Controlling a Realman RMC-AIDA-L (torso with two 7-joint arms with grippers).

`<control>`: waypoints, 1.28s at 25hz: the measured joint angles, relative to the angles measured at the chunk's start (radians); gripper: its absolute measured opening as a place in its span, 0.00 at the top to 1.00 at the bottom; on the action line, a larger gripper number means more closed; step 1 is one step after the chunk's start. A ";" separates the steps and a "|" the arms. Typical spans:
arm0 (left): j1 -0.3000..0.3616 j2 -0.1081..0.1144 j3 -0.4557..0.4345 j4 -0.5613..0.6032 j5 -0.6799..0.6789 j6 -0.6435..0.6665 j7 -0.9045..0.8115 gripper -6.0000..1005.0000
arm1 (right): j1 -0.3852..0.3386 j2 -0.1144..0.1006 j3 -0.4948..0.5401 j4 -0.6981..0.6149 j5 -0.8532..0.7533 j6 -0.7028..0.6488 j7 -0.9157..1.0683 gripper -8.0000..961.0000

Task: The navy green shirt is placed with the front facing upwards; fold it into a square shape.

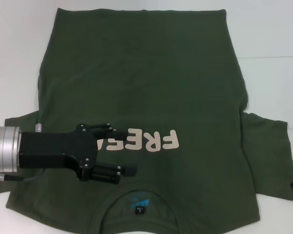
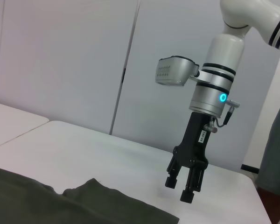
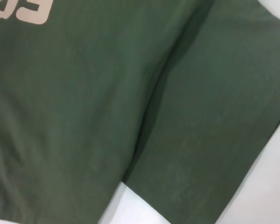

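Across the white table (image 1: 273, 44) the navy green shirt (image 1: 146, 73) lay flat, print up. Above its left chest hovered the left gripper (image 1: 121, 150), fingers spread and empty. At the right sleeve's edge the right gripper (image 2: 183, 187) hung with fingers wide apart.

Lab-like room: white table (image 2: 107, 144), plain white wall panels (image 2: 60, 60).

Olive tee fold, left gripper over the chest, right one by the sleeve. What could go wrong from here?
1. The left gripper hangs open over the chest of the dark olive-green short-sleeved cotton T-shirt, beside the pale pink print and not at an edge. A pinch there may bunch the fabric.
2. The right gripper, open, hangs at the sleeve's outer edge, over the white table. Closing might miss the cloth.
3. A crease runs where sleeve meets body, so the fold may come out uneven.
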 joint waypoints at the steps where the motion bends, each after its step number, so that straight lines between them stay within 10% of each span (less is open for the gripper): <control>1: 0.000 0.000 0.000 -0.001 0.000 -0.001 0.001 0.07 | 0.001 -0.001 0.004 0.003 0.002 0.000 -0.001 0.05; 32: 0.007 0.004 -0.002 -0.008 -0.003 -0.003 0.003 0.07 | 0.023 0.006 -0.066 0.134 -0.005 0.101 0.033 0.05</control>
